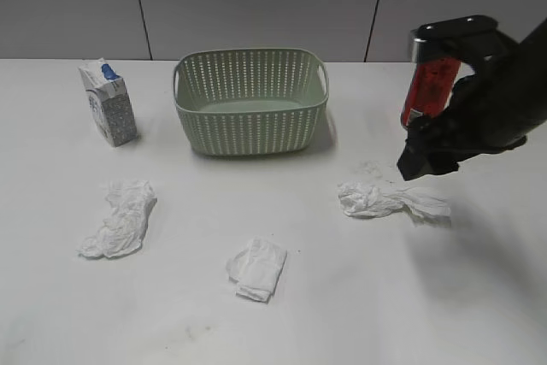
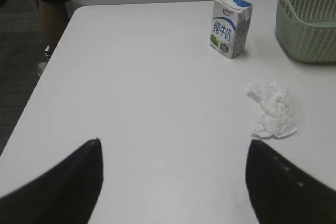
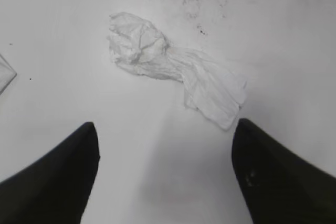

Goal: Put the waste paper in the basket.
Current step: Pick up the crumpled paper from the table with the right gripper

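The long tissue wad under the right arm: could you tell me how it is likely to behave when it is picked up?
The long tissue wad looks thin and wrinkled, so it is probably very light and will crush between the jaws. One end is balled and the other trails flat, so a grasp at the ball would likely leave the tail dangling. It seems unlikely to roll.

Wall point(image 1: 256, 6): grey panels, dark vertical seams, far side.
Desk point(image 1: 342, 314): white, faintly speckled.
Floor point(image 2: 21, 66): dark, left.
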`<state>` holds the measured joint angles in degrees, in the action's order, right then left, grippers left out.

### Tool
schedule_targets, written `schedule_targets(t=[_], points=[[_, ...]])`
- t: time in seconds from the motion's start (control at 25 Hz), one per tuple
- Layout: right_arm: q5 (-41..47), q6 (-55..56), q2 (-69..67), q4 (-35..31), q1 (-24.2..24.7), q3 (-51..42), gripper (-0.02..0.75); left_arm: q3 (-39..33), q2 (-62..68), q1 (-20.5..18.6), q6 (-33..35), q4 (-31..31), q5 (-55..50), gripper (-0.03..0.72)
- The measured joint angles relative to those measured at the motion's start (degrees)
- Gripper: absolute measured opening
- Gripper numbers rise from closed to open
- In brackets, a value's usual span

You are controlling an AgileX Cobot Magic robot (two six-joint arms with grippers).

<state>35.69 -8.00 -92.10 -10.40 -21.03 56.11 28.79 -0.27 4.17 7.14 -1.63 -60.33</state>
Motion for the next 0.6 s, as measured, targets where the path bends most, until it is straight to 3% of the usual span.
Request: schedule_targets(t=[0.6], points=[[-4.3, 10.3, -23.0, 3.5, -1.1, 8.1, 0.591, 0.0, 0.0, 0.0, 0.0, 0.0, 0.0, 0.608]])
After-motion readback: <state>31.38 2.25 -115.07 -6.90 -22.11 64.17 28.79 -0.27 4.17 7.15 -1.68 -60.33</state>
